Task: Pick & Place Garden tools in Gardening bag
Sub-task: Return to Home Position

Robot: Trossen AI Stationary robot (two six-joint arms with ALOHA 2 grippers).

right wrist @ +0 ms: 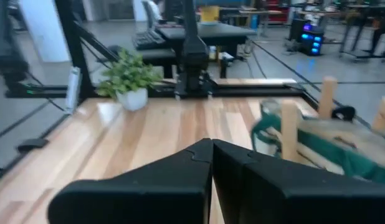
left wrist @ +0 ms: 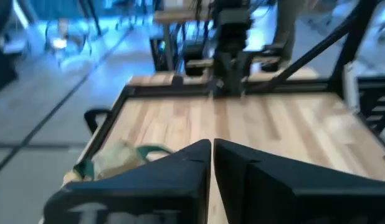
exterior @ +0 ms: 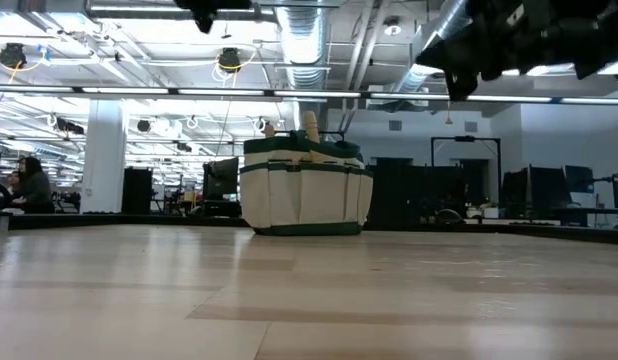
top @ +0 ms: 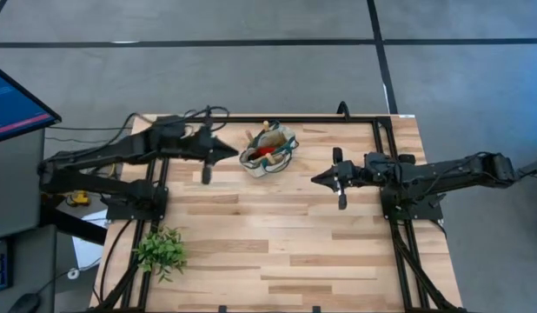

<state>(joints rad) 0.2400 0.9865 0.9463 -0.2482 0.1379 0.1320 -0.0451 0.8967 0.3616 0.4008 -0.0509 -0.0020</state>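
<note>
The beige gardening bag (top: 268,152) with green trim stands on the table's far middle; it also shows in the low view (exterior: 305,186). Light wooden tool handles (top: 270,129) stick out of it, and a red item lies inside. In the right wrist view the bag (right wrist: 323,140) shows with handles (right wrist: 288,127) upright. My left gripper (top: 232,149) is shut and empty, held above the table just left of the bag. My right gripper (top: 315,180) is shut and empty, above the table right of the bag.
A leafy green plant in a white pot (top: 162,251) stands at the table's near left; it also shows in the right wrist view (right wrist: 129,79). Black frame rails (top: 386,174) run along the table's left and right sides. Bare wood lies between the arms.
</note>
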